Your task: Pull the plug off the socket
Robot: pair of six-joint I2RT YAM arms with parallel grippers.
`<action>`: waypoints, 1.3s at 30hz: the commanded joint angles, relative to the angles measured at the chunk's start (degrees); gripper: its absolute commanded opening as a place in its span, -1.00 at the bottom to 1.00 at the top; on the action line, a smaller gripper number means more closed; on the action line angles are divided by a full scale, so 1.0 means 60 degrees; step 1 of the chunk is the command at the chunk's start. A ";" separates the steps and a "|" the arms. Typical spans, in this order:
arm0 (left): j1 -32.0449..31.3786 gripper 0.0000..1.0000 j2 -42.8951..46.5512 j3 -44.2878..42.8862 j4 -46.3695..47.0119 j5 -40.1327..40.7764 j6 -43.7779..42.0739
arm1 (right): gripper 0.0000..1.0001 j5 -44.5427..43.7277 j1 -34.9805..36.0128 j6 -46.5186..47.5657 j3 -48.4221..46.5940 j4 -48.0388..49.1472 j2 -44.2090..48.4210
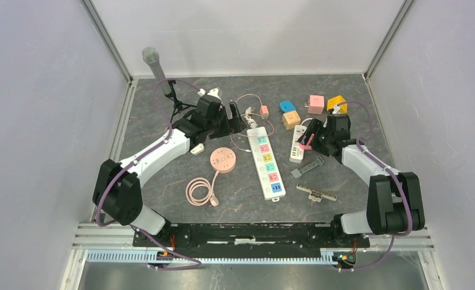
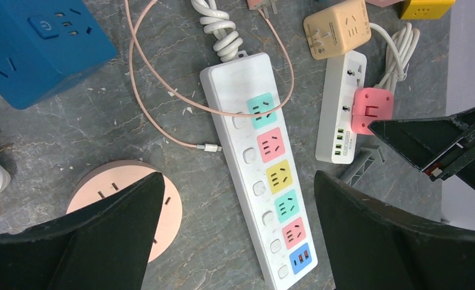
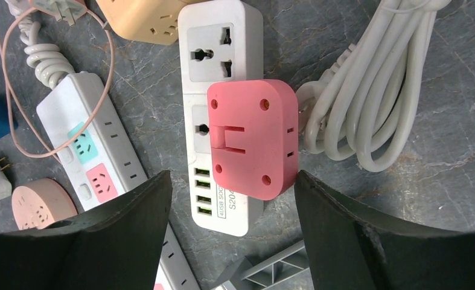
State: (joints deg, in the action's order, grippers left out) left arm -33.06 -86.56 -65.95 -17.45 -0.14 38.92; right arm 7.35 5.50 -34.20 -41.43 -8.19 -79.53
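A pink square plug (image 3: 253,139) sits in the lower socket of a short white power strip (image 3: 219,54) with green USB ports. It also shows in the top view (image 1: 307,144) and the left wrist view (image 2: 372,110). My right gripper (image 3: 232,175) is open and hovers just above the plug, one finger on each side, touching nothing. My left gripper (image 2: 238,176) is open and empty above a long white power strip (image 2: 265,163) with coloured sockets, left of the short strip (image 2: 341,106).
The short strip's coiled white cable (image 3: 367,90) lies right of the plug. A round pink socket (image 1: 223,159), blue (image 1: 288,107), tan (image 1: 291,119), pink (image 1: 315,103) and yellow (image 1: 336,103) cube adapters, a grey bracket (image 1: 308,166) and a microphone (image 1: 155,64) lie around.
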 commanded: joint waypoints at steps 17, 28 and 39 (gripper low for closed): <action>0.0106 0.94 0.0262 0.0269 0.1162 -0.1873 -0.0253 | 0.35 0.0326 -0.0083 -0.0783 0.0799 0.3053 -0.0468; -0.0609 0.79 -0.2152 -0.1286 0.1621 -0.3442 -0.0074 | -0.72 -0.0589 -0.0047 0.0552 -0.0022 0.1464 -0.0528; -0.1547 0.63 -0.4556 -0.3372 0.0959 -0.3586 0.0318 | -0.92 -0.2768 0.1000 0.2118 -0.1803 -0.1368 -0.0732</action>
State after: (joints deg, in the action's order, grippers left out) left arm -41.34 -111.81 -81.49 -11.20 -19.79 39.11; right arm -1.83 9.04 -26.72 -47.55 -8.75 -82.94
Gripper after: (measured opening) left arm 0.823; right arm 0.223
